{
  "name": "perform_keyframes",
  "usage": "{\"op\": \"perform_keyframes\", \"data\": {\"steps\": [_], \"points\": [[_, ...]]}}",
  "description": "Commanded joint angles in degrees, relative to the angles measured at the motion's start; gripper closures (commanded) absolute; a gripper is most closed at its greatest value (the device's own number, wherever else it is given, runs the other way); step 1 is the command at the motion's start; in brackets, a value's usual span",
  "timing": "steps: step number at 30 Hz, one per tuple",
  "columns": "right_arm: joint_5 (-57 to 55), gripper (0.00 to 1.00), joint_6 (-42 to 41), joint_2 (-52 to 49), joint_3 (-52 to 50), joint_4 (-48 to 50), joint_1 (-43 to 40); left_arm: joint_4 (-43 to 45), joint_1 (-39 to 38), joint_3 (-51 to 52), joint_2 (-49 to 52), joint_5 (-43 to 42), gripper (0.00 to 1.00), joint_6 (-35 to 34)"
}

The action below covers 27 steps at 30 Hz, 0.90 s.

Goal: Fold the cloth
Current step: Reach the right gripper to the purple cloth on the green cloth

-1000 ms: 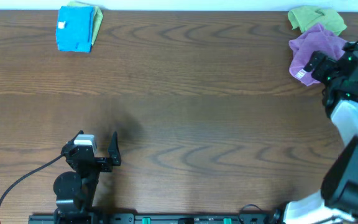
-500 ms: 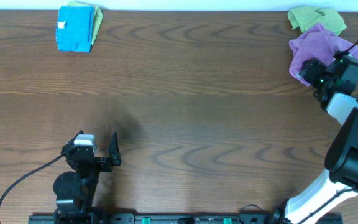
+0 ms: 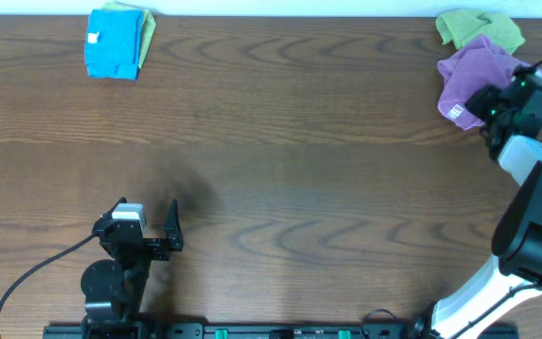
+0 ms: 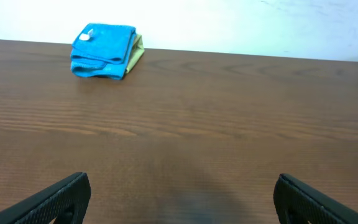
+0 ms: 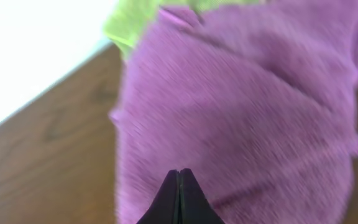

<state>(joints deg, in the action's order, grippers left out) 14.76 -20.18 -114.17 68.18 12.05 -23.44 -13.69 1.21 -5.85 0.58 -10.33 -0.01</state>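
A crumpled purple cloth (image 3: 473, 71) lies at the table's far right, partly over a green cloth (image 3: 483, 26). My right gripper (image 3: 485, 101) is at the purple cloth's near right side. In the right wrist view the right gripper (image 5: 179, 171) is shut, its tips pressed together into the purple cloth (image 5: 260, 112), and a crease in the fabric runs up to them. My left gripper (image 3: 147, 203) rests near the front left, far from the cloths. In its own view the left gripper (image 4: 182, 180) is open, with bare table between its fingers.
A folded blue cloth (image 3: 116, 45) lies on a yellow-green one at the far left; the blue cloth (image 4: 102, 51) also shows in the left wrist view. The green cloth (image 5: 142, 18) reaches the table's back edge. The right arm's base stands at the front right.
The right gripper has gone from open to shut at the purple cloth and shifted slightly back and right. The left arm has not moved.
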Motion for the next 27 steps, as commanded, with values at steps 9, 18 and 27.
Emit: {"op": "perform_keyframes", "data": {"steps": [9, 18, 27], "points": [[-6.1, 0.28, 4.1, -0.5, 6.3, -13.8, -0.3, -0.6, -0.3, 1.4, -0.3, -0.2, 0.04, -0.2], [-7.5, 0.39, 7.4, -4.1, 6.3, -14.6, -0.5, -0.6, -0.3, 1.4, -0.3, -0.2, 0.05, -0.2], [-7.5, 0.98, 7.4, -5.9, 6.4, -13.2, -0.5, -0.6, -0.3, 1.4, -0.3, -0.2, 0.04, -0.2]]}}
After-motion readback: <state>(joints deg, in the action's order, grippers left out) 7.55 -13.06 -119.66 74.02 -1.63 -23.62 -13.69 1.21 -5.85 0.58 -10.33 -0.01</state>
